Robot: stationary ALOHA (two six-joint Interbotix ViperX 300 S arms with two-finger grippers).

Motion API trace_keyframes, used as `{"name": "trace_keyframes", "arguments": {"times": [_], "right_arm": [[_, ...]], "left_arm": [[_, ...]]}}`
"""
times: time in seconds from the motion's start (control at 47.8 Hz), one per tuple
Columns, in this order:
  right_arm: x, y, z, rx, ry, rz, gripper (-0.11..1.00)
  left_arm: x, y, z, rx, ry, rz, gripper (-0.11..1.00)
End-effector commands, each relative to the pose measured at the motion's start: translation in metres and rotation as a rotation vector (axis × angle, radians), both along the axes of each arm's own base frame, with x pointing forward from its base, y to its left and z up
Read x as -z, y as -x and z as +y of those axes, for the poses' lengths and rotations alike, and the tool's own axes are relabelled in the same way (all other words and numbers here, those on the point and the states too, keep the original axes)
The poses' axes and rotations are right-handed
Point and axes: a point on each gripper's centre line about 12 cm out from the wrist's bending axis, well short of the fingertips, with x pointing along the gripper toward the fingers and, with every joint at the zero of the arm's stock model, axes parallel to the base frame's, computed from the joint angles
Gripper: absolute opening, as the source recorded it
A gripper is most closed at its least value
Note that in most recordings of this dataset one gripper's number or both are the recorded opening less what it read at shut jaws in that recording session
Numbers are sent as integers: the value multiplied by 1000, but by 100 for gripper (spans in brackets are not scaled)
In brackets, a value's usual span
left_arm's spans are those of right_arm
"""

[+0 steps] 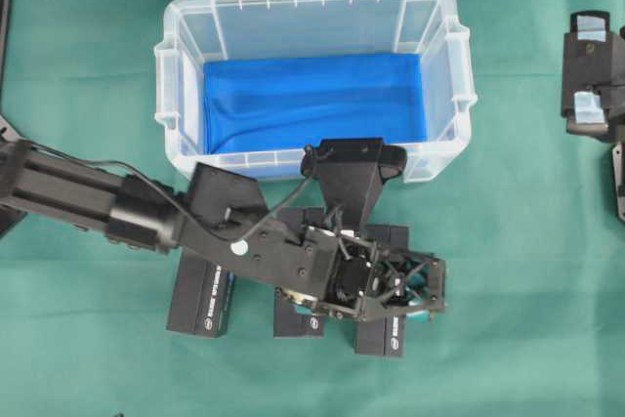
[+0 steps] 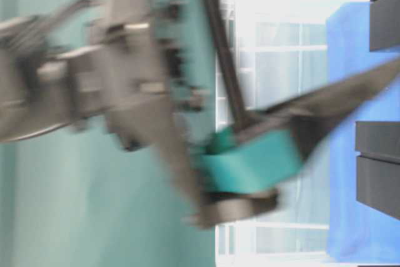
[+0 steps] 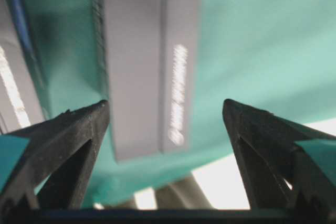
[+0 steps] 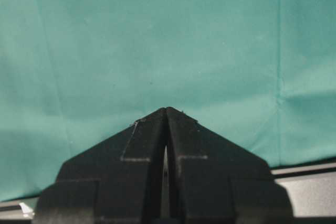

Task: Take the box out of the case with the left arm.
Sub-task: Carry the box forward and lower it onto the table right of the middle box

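Note:
The clear case (image 1: 176,65) stands at the back of the table, and only its blue liner (image 1: 312,100) shows inside. Three black boxes lie on the green cloth in front of it: left (image 1: 200,305), middle (image 1: 296,322) and right (image 1: 389,334). My left gripper (image 1: 410,285) hangs over the right box. In the left wrist view the left gripper (image 3: 164,106) is open wide. That box (image 3: 139,66) lies below the gap, and neither finger touches it. A teal pad (image 2: 250,164) shows blurred at table level. My right gripper (image 4: 166,109) is shut on nothing.
The left arm's boom (image 1: 88,197) crosses the front left of the table and covers parts of the boxes. Another box (image 3: 10,77) lies at the left edge of the left wrist view. The right arm (image 1: 591,75) is parked at the right edge, over green cloth (image 4: 157,35).

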Motion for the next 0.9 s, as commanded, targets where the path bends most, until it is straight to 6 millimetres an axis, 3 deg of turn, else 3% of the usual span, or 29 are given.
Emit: {"name": "trace_keyframes", "arguments": {"times": [0.0,0.251,0.879], "right_arm": [[-4,-1,0,-2,2,-17,-1],[-5,-1,0,-2,2,-18,-1],[-4,-1,0,0,0,-15,-1]], "left_arm": [[-44,-1,-3,4,31,-95,92],[-73,-12,-10,12,44,-147,92],[-80,3,-13,39,12,-65,92]]}}
